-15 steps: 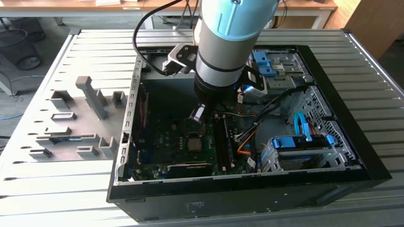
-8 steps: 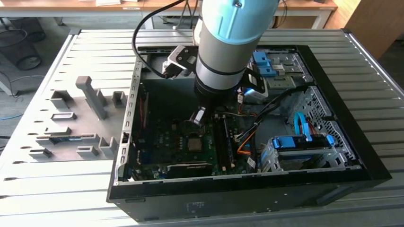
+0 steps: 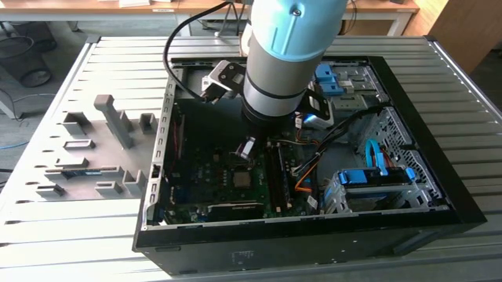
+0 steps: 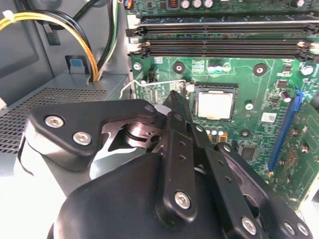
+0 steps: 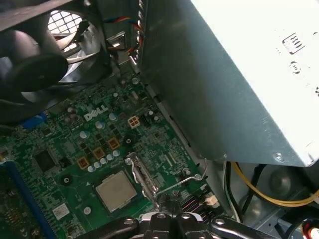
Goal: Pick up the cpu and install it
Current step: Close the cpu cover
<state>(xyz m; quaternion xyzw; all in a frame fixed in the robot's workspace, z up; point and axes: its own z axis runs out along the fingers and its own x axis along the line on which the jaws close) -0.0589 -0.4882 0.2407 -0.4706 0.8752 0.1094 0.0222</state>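
Cpu (image 4: 215,104): silver-topped square chip, lying flat in its socket on the green motherboard (image 4: 249,87), lower centre of the exterior view inside the open computer case (image 3: 314,241); judged already placed, not carried. The socket's wire lever (image 5: 179,184) and metal load plate (image 5: 139,172) stand raised just beside the chip, so the clamping-down looks not yet done. Hand (image 4: 172,97): fingers together, holding nothing, hanging just beside the socket near the lever; the case rests on the slatted metal surface (image 3: 79,235).

Small flat square cpu (image 4: 215,105), silver-grey metal top — lying level inside the dark socket frame (image 4: 215,88) beneath me.
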